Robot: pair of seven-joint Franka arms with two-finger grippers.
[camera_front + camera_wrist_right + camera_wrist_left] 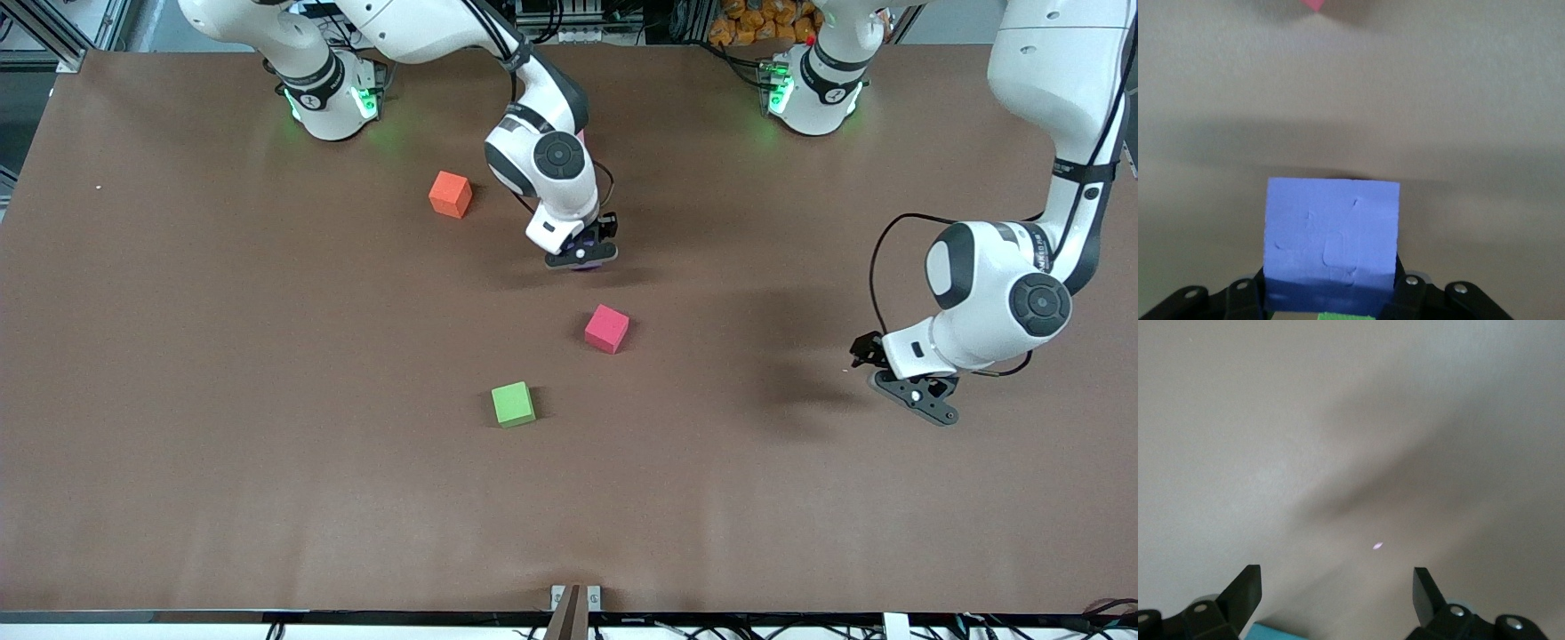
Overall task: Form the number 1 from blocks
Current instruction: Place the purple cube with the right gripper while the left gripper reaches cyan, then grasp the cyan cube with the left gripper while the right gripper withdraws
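Brown worktop [222,400] lies broad and bare toward its edges. Right end effector [582,256] clamps the purple block [1331,243] (low, at 12 o'clock from the pink block [607,329]); left end effector [916,396] moves, spread wide.

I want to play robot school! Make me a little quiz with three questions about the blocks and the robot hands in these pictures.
1. True or false: the right end effector is shut on a purple block.
2. Which block lies nearest the front camera? A) orange block B) pink block C) green block
3. Fill in: the left end effector, moving over the table near a blue block, has its fingers ____.

Key: 1 true; 2 C; 3 open.
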